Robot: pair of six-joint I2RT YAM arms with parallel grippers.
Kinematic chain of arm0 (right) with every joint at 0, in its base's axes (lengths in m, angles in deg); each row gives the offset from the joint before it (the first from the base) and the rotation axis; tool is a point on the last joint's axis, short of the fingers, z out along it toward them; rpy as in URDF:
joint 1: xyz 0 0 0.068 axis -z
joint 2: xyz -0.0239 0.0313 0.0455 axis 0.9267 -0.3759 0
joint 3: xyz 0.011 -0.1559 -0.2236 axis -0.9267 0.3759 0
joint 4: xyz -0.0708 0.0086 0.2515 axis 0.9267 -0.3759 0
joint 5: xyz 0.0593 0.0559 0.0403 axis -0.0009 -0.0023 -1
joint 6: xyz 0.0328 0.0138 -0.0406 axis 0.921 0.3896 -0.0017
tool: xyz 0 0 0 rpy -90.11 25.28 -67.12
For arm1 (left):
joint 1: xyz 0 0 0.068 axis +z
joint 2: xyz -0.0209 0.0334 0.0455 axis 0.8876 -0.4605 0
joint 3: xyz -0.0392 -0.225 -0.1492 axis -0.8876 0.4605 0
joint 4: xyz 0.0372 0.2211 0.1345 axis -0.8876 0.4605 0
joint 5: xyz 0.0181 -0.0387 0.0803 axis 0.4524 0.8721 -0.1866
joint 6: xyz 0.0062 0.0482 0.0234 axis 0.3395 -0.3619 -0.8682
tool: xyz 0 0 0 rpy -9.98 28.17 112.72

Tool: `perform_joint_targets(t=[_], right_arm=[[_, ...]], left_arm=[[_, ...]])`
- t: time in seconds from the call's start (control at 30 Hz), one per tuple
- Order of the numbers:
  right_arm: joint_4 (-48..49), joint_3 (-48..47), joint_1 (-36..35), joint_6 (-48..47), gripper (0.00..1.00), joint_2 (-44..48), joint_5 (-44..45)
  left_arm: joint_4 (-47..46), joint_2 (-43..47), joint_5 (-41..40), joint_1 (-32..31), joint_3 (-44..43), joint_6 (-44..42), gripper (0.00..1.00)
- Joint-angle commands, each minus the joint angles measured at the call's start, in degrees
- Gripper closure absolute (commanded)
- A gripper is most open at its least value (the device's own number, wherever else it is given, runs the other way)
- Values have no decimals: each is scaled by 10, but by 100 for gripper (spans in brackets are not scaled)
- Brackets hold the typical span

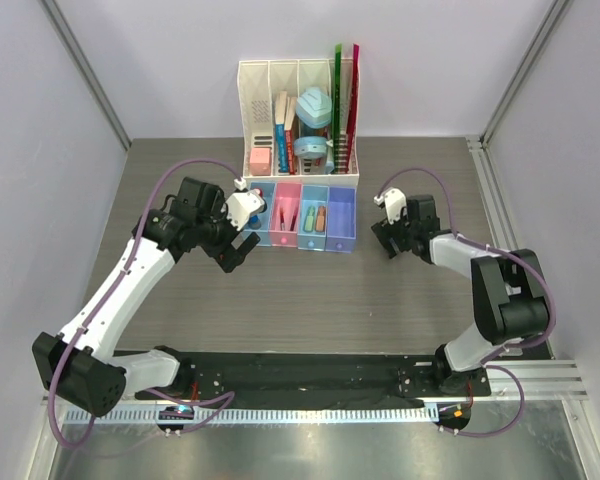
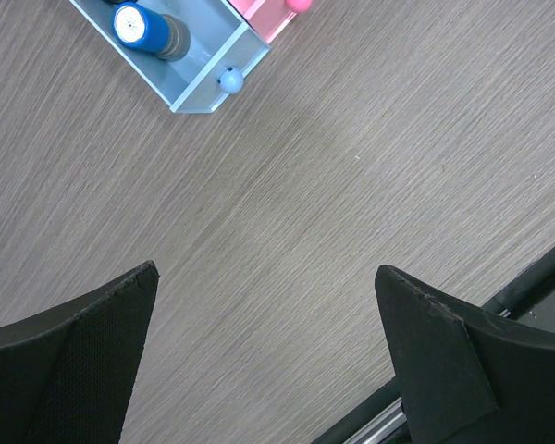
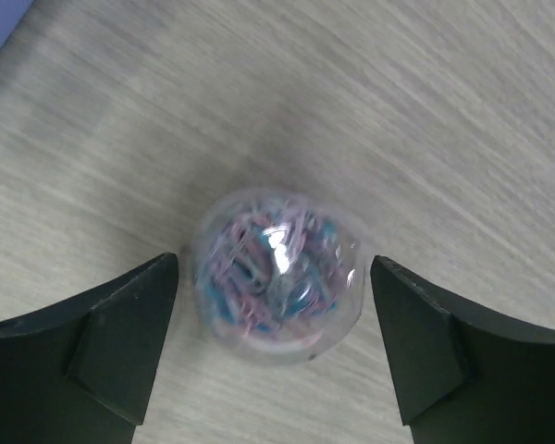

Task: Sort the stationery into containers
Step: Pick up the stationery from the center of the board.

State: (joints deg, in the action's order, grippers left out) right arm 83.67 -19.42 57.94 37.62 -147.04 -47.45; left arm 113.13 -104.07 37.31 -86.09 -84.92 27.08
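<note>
The containers stand in a joined row mid-table: blue bin [image 1: 263, 222], pink bin [image 1: 286, 235], light blue bin [image 1: 312, 238] and purple bin [image 1: 341, 220]. Dark-red pens [image 1: 284, 212] lie in the pink bin, and orange and green pieces [image 1: 315, 215] in the light blue one. A blue-capped cylinder [image 2: 148, 28] lies in the blue bin [image 2: 199, 88]. My left gripper [image 2: 266, 269] hangs open over bare table just in front of that bin. A clear round disc [image 3: 276, 276] of lilac and blue clips lies on the table between the open fingers of my right gripper [image 3: 275, 262], a narrow gap on each side.
A tall white slotted organiser [image 1: 298, 120] with rulers, books and teal items stands right behind the bins. A corner of the purple bin [image 3: 0, 23] shows at the right wrist view's top left. The black base rail [image 1: 310, 375] runs along the near edge.
</note>
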Motion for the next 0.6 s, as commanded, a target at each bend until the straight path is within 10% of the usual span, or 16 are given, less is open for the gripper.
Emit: perform_joint_targets(t=[0.0, 0.1, 0.37, 0.57], right_arm=[[-44, -69, 7, 18, 21, -37, -17], [-46, -88, 14, 25, 28, -50, -22], [-137, -133, 15, 62, 87, -30, -70], [-256, -205, 34, 144, 89, 51, -291]], left_arm=[[-5, 10, -1, 2, -22, -3, 0], [-6, 7, 1, 2, -21, -3, 0], [-9, -4, 26, 2, -15, 0, 0], [-35, -1, 118, 2, 4, 2, 0]])
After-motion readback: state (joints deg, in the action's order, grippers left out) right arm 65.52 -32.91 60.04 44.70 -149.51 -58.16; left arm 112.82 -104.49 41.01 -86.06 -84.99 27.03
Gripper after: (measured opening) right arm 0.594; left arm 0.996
